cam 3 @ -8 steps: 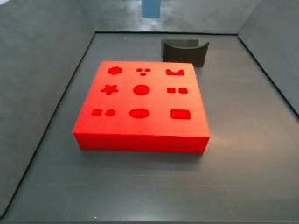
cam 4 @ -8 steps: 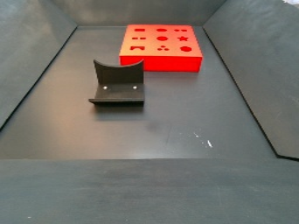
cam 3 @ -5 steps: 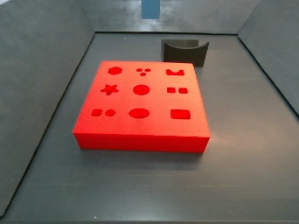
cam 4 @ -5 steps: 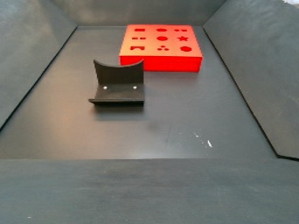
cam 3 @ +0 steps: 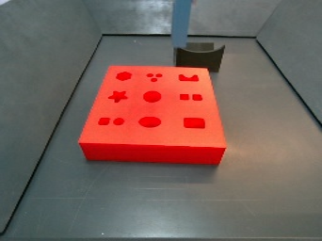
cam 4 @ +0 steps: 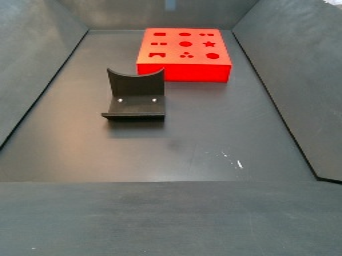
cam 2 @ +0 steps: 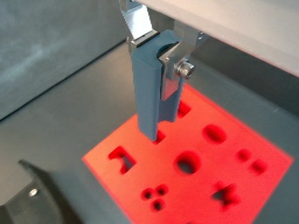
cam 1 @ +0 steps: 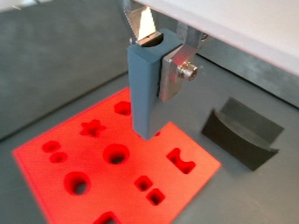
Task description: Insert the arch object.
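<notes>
My gripper (cam 1: 156, 63) is shut on the arch object (cam 1: 145, 92), a long blue-grey block with a semicircular notch in its upper end. It also shows in a wrist view (cam 2: 149, 92), held upright between the silver fingers (cam 2: 173, 80). It hangs well above the red board (cam 1: 103, 175), which has several shaped holes, among them an arch-shaped hole (cam 1: 181, 159). In a side view the block (cam 3: 183, 19) hangs at the far end, above the fixture (cam 3: 199, 55) and behind the board (cam 3: 151, 139). In a side view (cam 4: 187, 72) the board and the fixture show; the gripper is out of frame.
The dark L-shaped fixture (cam 4: 134, 95) stands on the dark floor apart from the board; it also shows in both wrist views (cam 1: 246, 131) (cam 2: 30, 197). Grey walls (cam 3: 56, 85) slope up round the floor.
In a side view the held block has moved right and come lower, from behind the board's far edge to above the fixture. Board and fixture have not moved.
</notes>
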Controlling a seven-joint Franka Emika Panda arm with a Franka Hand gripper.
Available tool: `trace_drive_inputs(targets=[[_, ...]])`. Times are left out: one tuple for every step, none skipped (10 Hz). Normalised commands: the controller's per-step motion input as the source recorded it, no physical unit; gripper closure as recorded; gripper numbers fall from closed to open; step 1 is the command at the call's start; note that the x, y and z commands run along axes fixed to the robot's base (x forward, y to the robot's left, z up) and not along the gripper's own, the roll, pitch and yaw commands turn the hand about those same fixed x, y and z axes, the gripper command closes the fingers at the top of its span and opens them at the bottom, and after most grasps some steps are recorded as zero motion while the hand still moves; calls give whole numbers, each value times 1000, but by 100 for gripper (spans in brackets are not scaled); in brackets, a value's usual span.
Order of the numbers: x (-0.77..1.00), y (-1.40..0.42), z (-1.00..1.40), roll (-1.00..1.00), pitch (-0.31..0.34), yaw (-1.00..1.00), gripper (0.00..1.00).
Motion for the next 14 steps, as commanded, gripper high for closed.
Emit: trace_drive_inputs(targets=[[703, 486, -534, 0, 0, -386, 100], [631, 254, -403, 0, 0, -649, 100], [386, 174, -357, -4, -7, -823, 100], [229, 94, -263, -71, -70, -906, 100], [226, 91, -246, -79, -79, -903, 100], [214, 83, -254, -80, -76, -911, 100], [189, 51, -251, -100, -80, -917, 100], [191, 51, -237, -110, -89, -909, 100], [180, 34, -223, -120, -93, -909, 100], [157, 17, -191, -133, -101, -911, 100], [129, 0, -146, -133, -101, -923, 100], [74, 0, -80, -129, -100, -926, 100], [49, 0, -31, -91, -91, -957, 100], [3, 0, -23, -14, -60, -1000, 100]])
